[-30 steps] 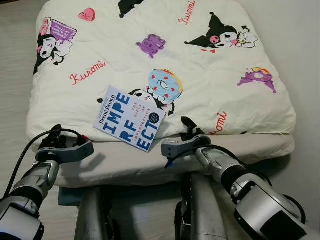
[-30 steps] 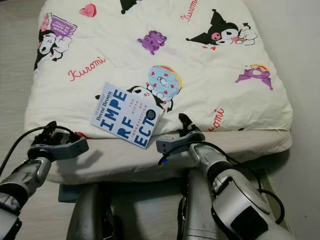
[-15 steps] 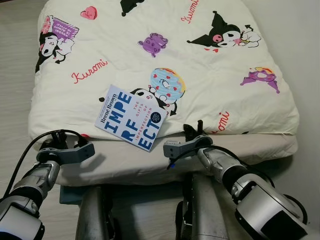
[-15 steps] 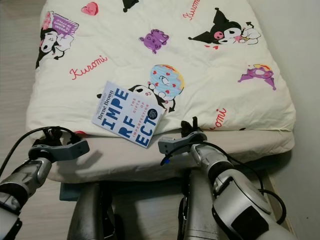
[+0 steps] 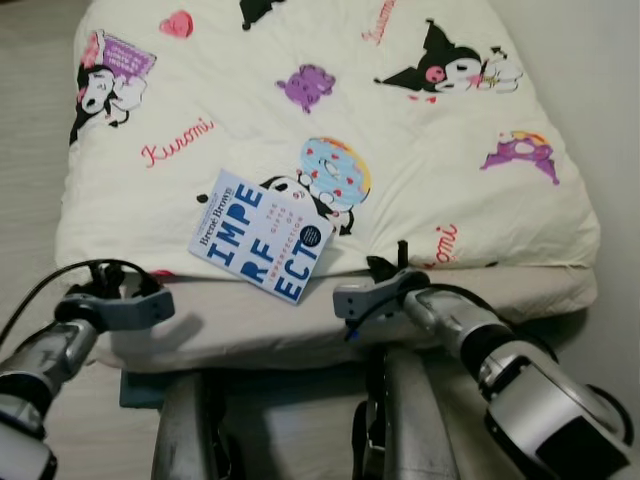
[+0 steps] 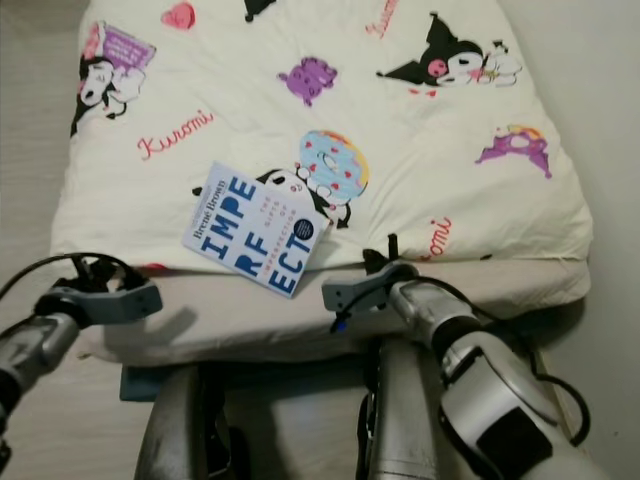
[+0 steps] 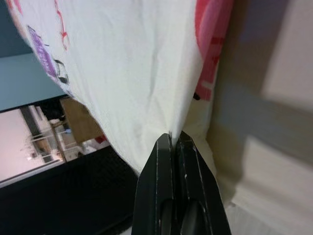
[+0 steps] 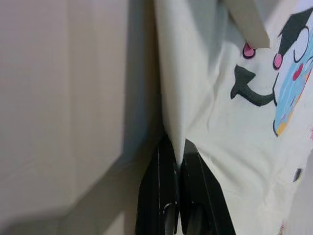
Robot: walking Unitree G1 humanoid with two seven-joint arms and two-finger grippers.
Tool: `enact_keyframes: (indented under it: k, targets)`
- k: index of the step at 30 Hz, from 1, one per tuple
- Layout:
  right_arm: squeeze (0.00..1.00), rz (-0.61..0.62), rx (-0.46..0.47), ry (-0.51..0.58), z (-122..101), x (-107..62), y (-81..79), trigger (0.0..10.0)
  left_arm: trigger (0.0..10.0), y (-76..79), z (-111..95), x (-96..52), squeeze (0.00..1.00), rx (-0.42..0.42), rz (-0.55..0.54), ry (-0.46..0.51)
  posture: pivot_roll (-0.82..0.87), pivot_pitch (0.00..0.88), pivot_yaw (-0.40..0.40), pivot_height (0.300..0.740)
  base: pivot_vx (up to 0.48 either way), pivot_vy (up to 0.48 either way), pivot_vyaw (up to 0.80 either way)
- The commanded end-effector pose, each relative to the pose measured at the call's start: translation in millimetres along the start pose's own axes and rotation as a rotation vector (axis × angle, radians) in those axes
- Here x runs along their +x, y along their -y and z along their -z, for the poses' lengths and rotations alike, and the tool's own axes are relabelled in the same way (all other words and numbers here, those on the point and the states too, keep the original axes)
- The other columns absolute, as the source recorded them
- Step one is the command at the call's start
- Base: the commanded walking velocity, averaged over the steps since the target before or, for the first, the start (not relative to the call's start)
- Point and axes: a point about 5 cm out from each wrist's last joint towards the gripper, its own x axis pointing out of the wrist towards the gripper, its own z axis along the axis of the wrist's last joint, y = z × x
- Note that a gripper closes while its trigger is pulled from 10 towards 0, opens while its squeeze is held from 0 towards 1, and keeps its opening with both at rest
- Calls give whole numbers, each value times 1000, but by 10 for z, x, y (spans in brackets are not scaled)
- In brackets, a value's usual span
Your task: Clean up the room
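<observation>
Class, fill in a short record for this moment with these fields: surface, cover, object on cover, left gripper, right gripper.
surface: mattress
cover: cream cartoon-print quilt spread over the mattress
object on cover: book, lying flat near the quilt's near edge
left gripper: shut on the quilt's near edge, at its left corner
right gripper: shut on the quilt's near edge, just right of the book

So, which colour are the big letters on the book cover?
Dark blue, on the white cover of the book; this shows best in the left eye view.
</observation>
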Motion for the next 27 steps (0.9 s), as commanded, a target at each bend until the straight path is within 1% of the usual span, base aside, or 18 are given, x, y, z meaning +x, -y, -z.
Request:
enact_keyframes:
  k: [1,2,3,4,5,8,11,14,15,17,19,20,22,25,27]
  targets:
    - [0,-46,19,-5,50,-38,-89,0,0,74,163,-126,0,6,61,-38,36,508,0,566,0,0,0]
    - [0,-45,40,0,95,-50,-26,0,0,29,144,-120,0,-7,80,1,37,507,-1,566,0,0,0]
    - [0,-45,40,0,95,-50,-26,0,0,29,144,-120,0,-7,80,1,37,507,-1,566,0,0,0]
    - [0,-46,71,8,135,-66,28,0,0,5,115,-123,0,-13,112,43,42,502,3,566,0,0,0]
    - [0,-47,85,17,176,-86,66,0,0,4,62,-138,0,-42,162,99,42,500,5,566,0,0,0]
    - [0,-47,85,17,176,-86,66,0,0,4,62,-138,0,-42,162,99,42,500,5,566,0,0,0]
    - [0,-86,89,47,274,-158,82,0,0,-10,-94,-203,0,-95,287,226,46,503,13,566,0,0,0]
    - [0,-106,93,58,293,-179,70,0,0,-15,-128,-223,0,-102,317,251,48,503,12,566,0,0,0]
    - [0,-132,105,69,308,-201,47,0,0,-4,-158,-245,0,-113,359,273,53,501,14,566,0,0,0]
    - [0,-132,105,69,308,-201,47,0,0,-4,-158,-245,0,-113,359,273,53,501,14,566,0,0,0]
    - [0,-221,140,111,309,-247,-26,0,0,11,-187,-293,0,-128,434,297,56,499,18,566,0,0,0]
    - [0,-221,140,111,309,-247,-26,0,0,11,-187,-293,0,-128,434,297,56,499,18,566,0,0,0]
    - [0,-308,158,153,299,-290,-91,0,0,-15,-208,-347,0,-124,489,314,56,497,17,566,0,0,0]
    - [0,-340,164,171,301,-313,-112,0,0,-33,-219,-379,0,-121,517,322,56,496,17,566,0,0,0]
    - [0,-415,184,215,308,-368,-146,0,0,-64,-232,-468,0,-111,586,330,55,494,17,566,0,0,0]
